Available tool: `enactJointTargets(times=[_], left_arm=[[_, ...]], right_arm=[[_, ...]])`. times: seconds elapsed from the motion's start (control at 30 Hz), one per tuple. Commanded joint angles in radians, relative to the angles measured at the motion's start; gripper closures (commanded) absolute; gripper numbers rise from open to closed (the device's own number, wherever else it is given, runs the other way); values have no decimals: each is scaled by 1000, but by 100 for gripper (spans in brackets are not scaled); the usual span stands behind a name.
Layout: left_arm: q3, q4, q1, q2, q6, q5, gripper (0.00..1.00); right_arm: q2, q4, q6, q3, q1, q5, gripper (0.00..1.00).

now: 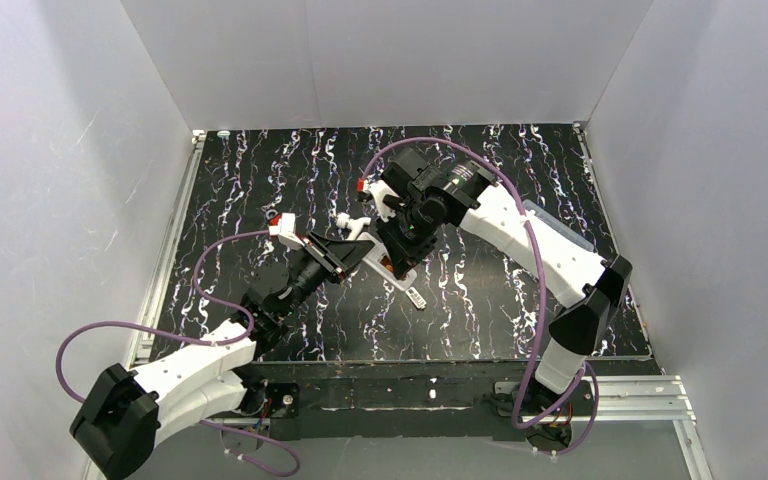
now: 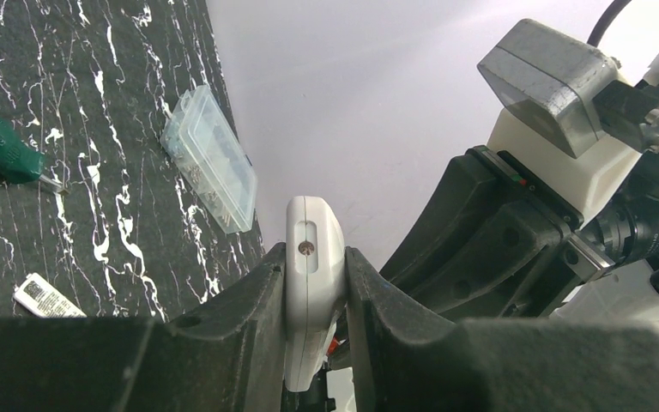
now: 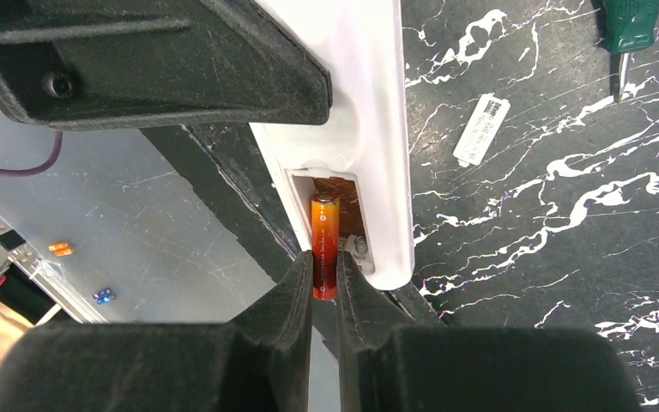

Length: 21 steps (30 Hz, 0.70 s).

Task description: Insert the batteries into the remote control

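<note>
A: Remote control (image 1: 410,287), top view: near the centre of the table (image 1: 260,190), long axis running 10 to 4 o'clock. Left gripper (image 1: 358,250) has its 10 o'clock end; right gripper (image 1: 392,265) is over its 4 o'clock end.
B: Left wrist view?
A: Left gripper clamped tight on the remote control's front and back faces, rounded tip poking out at 12. On the table: clear box (image 2: 210,159) at 10, screwdriver (image 2: 0,146) at 9, cover plate (image 2: 47,298) at 8.
B: Right wrist view?
A: Right gripper nearly closed, pinching one battery (image 3: 324,245) by its lower end. Casing is red at 6, fading to yellow at 12. Its upper half sits in the open battery bay (image 3: 347,206); can't tell if it touches the floor. Remote control body is glossy white. Bay is a recessed pocket, brownish inside, with a metal contact at its 5 o'clock corner.
B: How to seat it well?
A: My call: line the battery up with the bay's long axis, push one end onto the contact first, then press flat. Left grip must resist twisting. Polarity marks not readable.
</note>
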Motion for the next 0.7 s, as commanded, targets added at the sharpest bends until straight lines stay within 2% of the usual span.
enactJointTargets(times=[0.0,0.67], left_arm=[[27,147,-2,-3,3,-11,100],[33,161,-1,4,-22,-21,100]], right_arm=[[3,-7,4,9,0,-25,88],[-14,88,-19,-13,1,37,86]])
